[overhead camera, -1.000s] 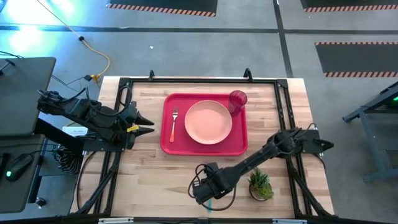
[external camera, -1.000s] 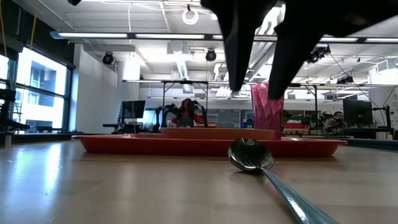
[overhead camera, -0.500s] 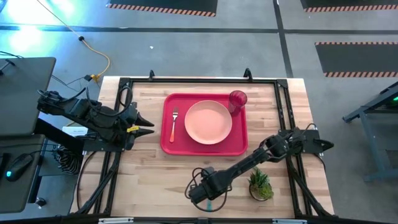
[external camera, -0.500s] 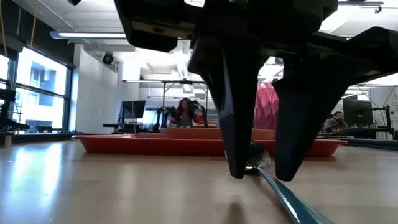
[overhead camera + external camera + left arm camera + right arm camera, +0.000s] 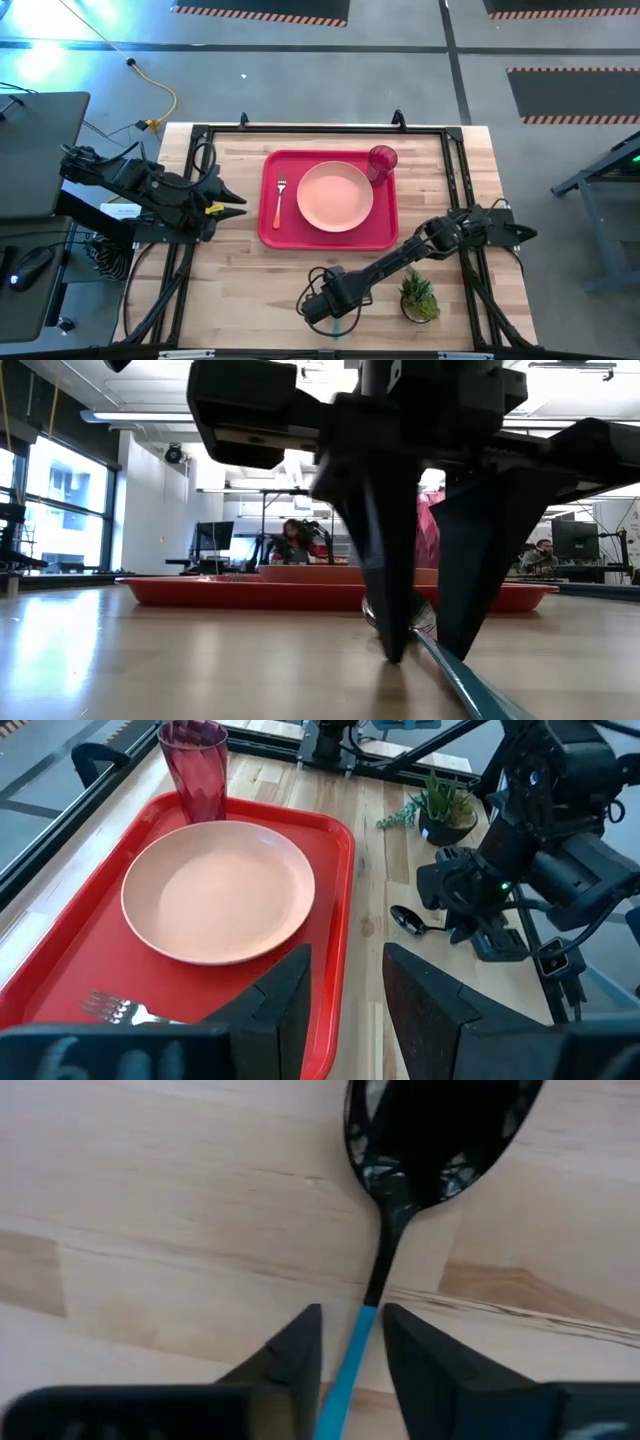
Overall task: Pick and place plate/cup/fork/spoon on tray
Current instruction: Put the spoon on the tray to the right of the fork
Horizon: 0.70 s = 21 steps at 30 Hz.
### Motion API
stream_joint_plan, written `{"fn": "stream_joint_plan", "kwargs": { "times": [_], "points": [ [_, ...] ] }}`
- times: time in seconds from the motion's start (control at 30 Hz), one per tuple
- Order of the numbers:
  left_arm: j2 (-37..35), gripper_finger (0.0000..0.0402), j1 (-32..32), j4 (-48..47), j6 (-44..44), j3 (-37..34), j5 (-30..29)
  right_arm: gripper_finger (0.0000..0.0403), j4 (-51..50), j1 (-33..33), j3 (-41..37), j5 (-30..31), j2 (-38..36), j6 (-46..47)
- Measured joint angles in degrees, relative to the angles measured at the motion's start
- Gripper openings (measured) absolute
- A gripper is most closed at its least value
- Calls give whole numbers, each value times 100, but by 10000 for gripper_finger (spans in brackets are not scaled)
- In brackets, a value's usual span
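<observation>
The spoon point(image 5: 440, 1130), dark bowl and light-blue handle, lies flat on the wood near the table's near edge. My right gripper point(image 5: 328, 310) points down over it. Its fingers stand close on either side of the handle point(image 5: 352, 1360) just behind the bowl, and its tips point(image 5: 422, 657) are at the table top. The red tray point(image 5: 268, 235) sits at the table's middle with the peach plate point(image 5: 335, 196), the red cup point(image 5: 382, 160) and the fork point(image 5: 280, 198) on it. My left gripper point(image 5: 240, 197) waits open off the tray's left side. My right gripper comes from above, fingers pointing down and set across the spoon's blue handle point(image 5: 358, 1342) where it meets the bowl's neck. A thin strip of wood shows beside the handle, and I cannot tell whether either finger touches it. The spoon lies flat on the table.
A small potted green plant point(image 5: 418, 297) stands just right of my right gripper, near the table's near edge. Black frame rails point(image 5: 455, 170) run along the table's sides. Bare wood lies between the tray and the near edge.
My right gripper has come down onto the spoon until its fingertips reach the table top. Its fingers have then drawn closer together around the handle. The spoon has not moved.
</observation>
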Motion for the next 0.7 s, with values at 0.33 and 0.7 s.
{"fn": "stream_joint_plan", "kwargs": {
  "times": [0.33,0.7],
  "points": [
    [0,115,0,-114,2,0,-2,13,-5,-28,0,-32,11,-2],
    [0,115,0,-144,5,0,-2,3,-25,-100,354,268,44,-183]
  ]
}}
